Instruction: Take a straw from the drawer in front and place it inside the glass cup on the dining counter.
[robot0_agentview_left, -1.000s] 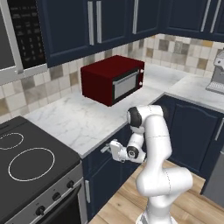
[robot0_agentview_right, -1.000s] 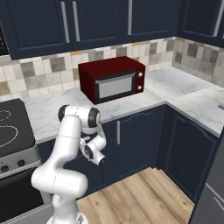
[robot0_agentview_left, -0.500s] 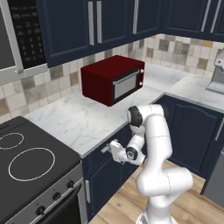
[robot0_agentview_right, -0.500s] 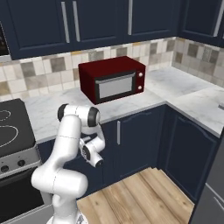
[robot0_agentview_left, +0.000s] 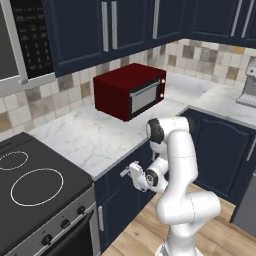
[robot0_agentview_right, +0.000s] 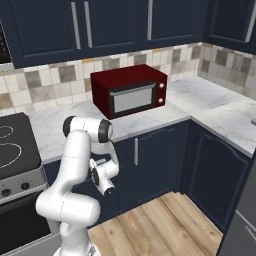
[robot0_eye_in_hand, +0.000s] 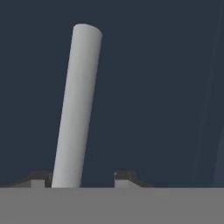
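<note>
Left base view: my gripper (robot0_agentview_left: 131, 170) low at counter edge, at drawer (robot0_agentview_left: 117, 176) front below marble, red microwave (robot0_agentview_left: 131, 90) at 12 o'clock; arm barely shifted from a second back. Right base view: same, hand pressed near navy front. Hand view: silver handle (robot0_eye_in_hand: 78, 107) runs toward 12 o'clock, hugging one tip; jaws narrowed lately, part-spread around bar (firm pinch? cannot tell). Drawer not yet pulled, straw presumably inside.

A red microwave (robot0_agentview_left: 131, 90) sits on the marble counter (robot0_agentview_left: 85, 137) against the tiled wall, a black stove (robot0_agentview_left: 35, 185) at the counter's left end, navy cabinets (robot0_agentview_left: 115, 27) above.
</note>
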